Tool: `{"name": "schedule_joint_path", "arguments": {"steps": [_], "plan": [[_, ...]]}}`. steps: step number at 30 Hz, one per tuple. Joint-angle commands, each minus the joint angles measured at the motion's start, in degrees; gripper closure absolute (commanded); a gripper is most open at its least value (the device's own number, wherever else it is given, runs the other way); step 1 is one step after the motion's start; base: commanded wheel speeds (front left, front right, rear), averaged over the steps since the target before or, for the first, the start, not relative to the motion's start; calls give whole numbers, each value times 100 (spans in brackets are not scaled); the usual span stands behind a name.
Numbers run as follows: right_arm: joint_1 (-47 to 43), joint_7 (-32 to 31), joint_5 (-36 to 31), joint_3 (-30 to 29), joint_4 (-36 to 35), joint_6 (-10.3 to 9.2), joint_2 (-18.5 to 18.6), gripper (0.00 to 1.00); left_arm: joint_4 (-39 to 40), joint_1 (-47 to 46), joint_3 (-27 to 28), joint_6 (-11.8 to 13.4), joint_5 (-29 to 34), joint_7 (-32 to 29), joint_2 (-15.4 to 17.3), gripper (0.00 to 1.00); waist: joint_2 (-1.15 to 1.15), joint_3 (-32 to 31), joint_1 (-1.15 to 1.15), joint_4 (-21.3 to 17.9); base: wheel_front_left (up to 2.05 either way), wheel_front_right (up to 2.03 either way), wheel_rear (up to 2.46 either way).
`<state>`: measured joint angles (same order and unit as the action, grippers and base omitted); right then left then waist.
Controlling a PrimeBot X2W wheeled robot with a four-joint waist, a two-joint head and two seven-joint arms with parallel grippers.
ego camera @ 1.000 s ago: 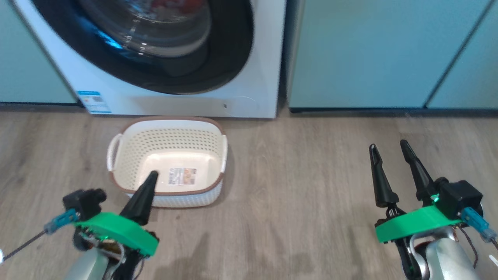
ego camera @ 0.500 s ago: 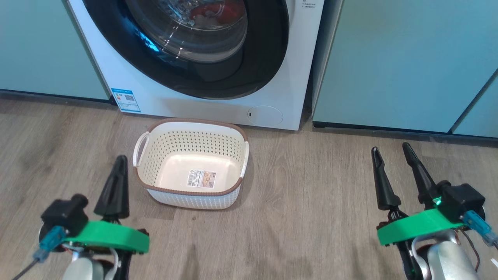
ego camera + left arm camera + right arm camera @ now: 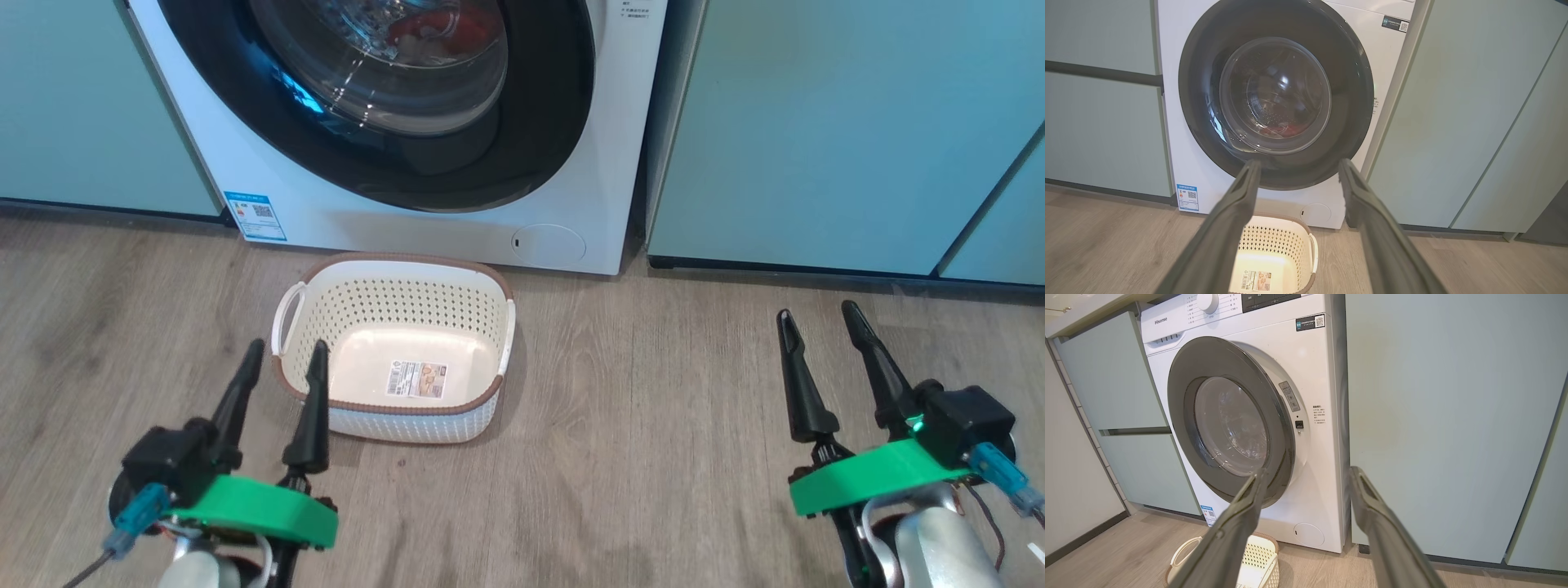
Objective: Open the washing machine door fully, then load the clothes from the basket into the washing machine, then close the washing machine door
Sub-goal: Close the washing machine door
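Seemingly unlatched, washing machine door behind basket may swing open; left gripper, right gripper parted, empty.

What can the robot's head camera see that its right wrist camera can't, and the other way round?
Head view adds: the left gripper, fingers apart; the whole base of the cream perforated plastic basket; red clothes behind the round black-rimmed glass washing machine door. Right wrist view adds: the white washing machine's round dial and dark control panel. Both: the right gripper, fingers apart, machine, door, basket, round white service cap, pale teal cabinets, wooden floor.
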<state>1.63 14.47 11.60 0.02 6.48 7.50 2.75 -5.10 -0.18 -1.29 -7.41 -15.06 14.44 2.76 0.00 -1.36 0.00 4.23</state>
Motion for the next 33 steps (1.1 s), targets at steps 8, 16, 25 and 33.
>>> {"name": "schedule_joint_path", "arguments": {"steps": [8,16,25,33], "plan": [[90,52,32,137,-162,-1,13,0,125,-139,29,-7,33,55,12,0,0,-18,0,-8,0,0,0],[120,52,42,63,-145,-1,13,0,82,-175,-4,-7,81,55,12,0,0,16,0,-22,0,0,0],[150,52,28,-60,-126,-1,13,0,56,-201,-15,-7,105,55,12,0,0,55,0,-25,0,0,0],[161,52,35,-67,-129,-1,13,0,31,-221,-57,-7,107,56,12,0,0,76,0,-5,0,0,0]]}}
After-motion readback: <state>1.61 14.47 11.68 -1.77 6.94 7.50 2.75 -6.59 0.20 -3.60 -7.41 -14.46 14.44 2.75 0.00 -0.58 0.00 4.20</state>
